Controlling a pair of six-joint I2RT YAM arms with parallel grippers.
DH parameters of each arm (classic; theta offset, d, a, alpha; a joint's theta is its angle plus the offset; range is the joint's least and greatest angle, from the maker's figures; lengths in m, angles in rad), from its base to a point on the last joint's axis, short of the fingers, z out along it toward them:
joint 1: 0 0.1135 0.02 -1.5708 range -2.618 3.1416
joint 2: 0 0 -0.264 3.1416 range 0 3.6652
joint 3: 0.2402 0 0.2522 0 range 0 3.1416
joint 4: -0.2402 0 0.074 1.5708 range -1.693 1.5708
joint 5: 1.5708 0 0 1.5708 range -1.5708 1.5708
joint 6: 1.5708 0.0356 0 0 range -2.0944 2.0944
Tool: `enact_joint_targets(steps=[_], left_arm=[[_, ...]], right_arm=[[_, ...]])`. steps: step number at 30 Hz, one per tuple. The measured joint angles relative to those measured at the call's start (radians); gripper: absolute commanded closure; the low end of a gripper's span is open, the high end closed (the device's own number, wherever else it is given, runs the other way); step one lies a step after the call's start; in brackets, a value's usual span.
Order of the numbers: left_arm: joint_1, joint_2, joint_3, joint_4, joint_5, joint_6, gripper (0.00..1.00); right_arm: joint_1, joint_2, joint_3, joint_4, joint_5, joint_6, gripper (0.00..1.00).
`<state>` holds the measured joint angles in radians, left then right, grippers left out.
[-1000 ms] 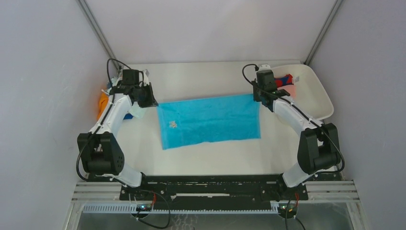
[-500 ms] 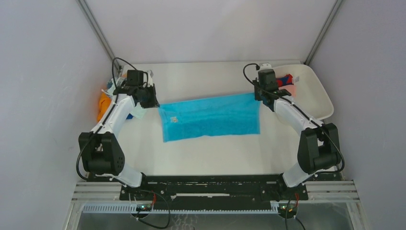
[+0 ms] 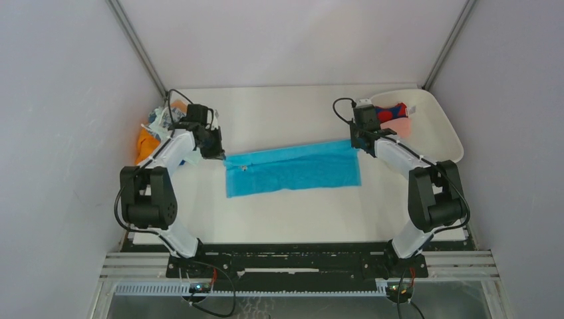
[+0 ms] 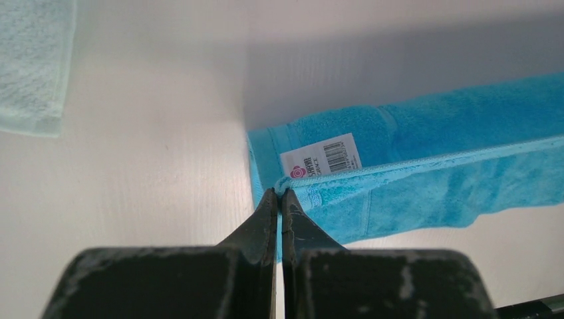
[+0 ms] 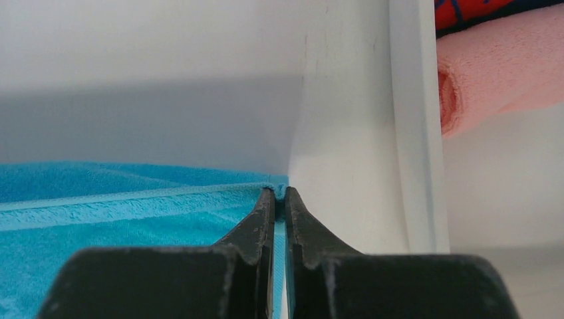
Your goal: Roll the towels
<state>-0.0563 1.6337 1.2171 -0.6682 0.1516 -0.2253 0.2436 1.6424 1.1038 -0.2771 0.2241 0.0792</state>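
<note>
The bright blue towel is being held stretched across the middle of the table, with its far edge raised above the part lying flat. Its far-left corner, just beside a white barcode label, is being pinched by the left end effector, whose fingers are pressed together on the hem. The far-right corner is being clamped likewise by the right end effector, beside the rim of the white tray. In the tray a pink towel and a red-and-blue towel are being held. A pale mint towel and an orange towel are lying at the left.
</note>
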Motion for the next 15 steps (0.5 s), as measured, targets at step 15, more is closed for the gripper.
enact_joint_targets(steps=[15], left_arm=[[-0.008,0.106,0.134,-0.012,-0.003,-0.001,1.00]], right_arm=[[-0.034,0.033,0.000,0.076,-0.027,-0.008,1.00]])
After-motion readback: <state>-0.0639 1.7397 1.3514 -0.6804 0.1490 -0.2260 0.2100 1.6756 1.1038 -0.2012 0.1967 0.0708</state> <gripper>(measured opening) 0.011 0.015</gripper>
